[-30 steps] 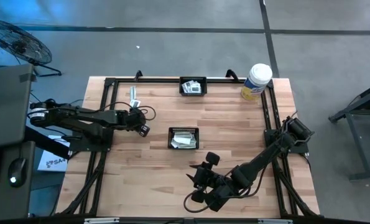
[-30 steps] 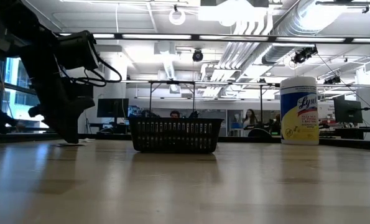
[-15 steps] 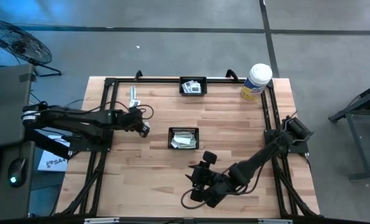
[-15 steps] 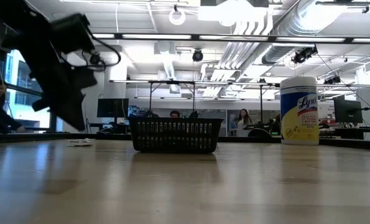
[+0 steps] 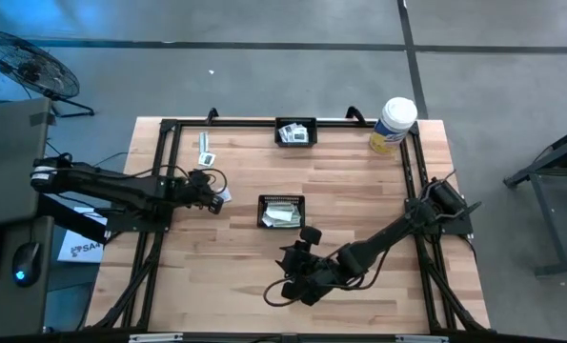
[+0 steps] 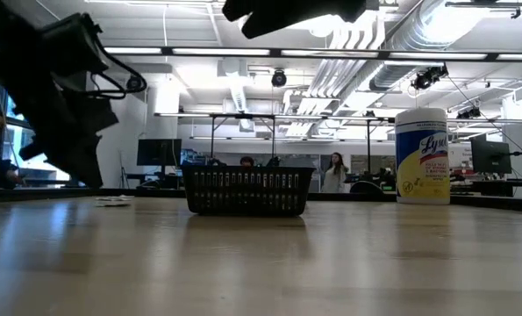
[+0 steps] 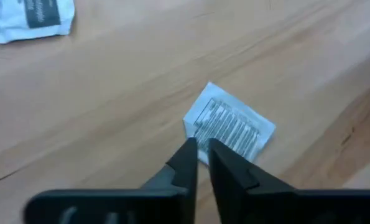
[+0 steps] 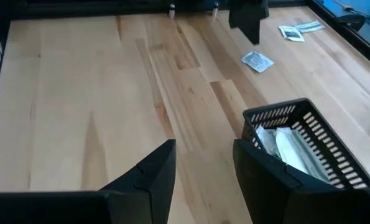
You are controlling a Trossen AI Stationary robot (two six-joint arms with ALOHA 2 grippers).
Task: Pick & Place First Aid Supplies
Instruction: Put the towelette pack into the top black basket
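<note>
From above, both baskets (image 5: 281, 211) already hold packets, while two more lie on the surface (image 5: 359, 181) by the far-left corner (image 5: 206, 146).

The left wrist view shows the left gripper (image 7: 199, 163), jaws nearly together, apparently gripping nothing, over a square packet (image 7: 229, 125) on the wood.

The right gripper (image 8: 203, 165) waits, jaws spread.

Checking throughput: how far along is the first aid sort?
Done: packets sit in the center basket and far basket. In hand: nothing; the left gripper hovers over a loose square packet. Left: that one plus packets near the far-left edge. Right gripper is open.
</note>
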